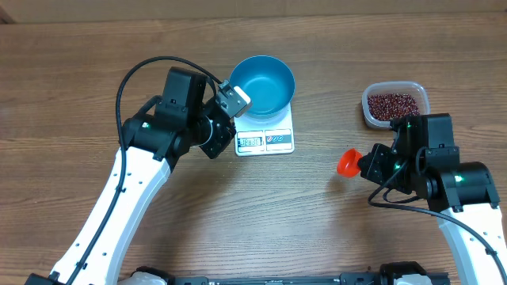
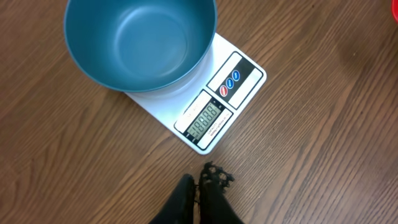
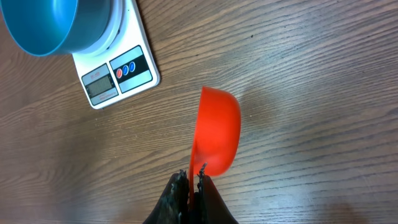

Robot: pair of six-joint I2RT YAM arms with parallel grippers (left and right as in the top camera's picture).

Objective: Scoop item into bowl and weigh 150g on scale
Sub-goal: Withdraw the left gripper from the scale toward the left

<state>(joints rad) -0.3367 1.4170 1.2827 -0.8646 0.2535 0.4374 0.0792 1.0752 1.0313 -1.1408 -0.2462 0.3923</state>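
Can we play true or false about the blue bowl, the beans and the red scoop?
The blue bowl sits on the scale. True.
The bowl has beans in it. False: it is empty; the beans lie in the clear tub.
The right gripper holds the red scoop. True.
The left gripper holds the bowl. False: it is shut on nothing, near the scale, apart from the bowl.

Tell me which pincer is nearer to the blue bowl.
Left. The left pincer hangs by the scale under the bowl; the right pincer, holding the orange scoop, is well away.
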